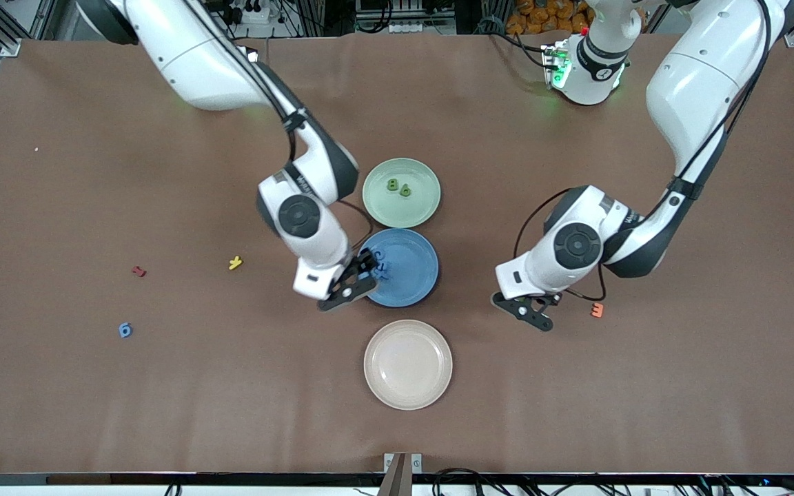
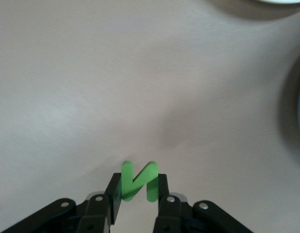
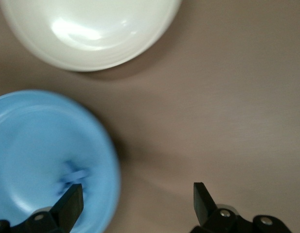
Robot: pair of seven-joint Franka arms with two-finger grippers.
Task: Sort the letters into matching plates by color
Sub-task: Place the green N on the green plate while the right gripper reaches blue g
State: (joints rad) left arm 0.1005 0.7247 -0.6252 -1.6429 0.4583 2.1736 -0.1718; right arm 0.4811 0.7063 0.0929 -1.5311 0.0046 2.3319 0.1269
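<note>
Right hand [image 1: 359,281] gaped over round medium-blue plate [image 1: 411,275] (two small blue letters [image 3: 74,175] inside); left hand [image 1: 531,311] beside it clamped bright green N-shaped piece [image 2: 138,181].

Your front view is evenly lit from overhead, bright with no harsh glare, and the arms only drop soft, short shadows on the table [image 1: 94,413]. A green status light spills a faint glow on the tabletop near the left arm's base. Your right wrist view is the soft one: the blue plate [image 3: 38,160] is smeared with blur, and the cream plate [image 3: 91,29] has a washed-out highlight. In your left wrist view the green letter [image 2: 138,181] is reasonably sharp; the corners go hazy.
</note>
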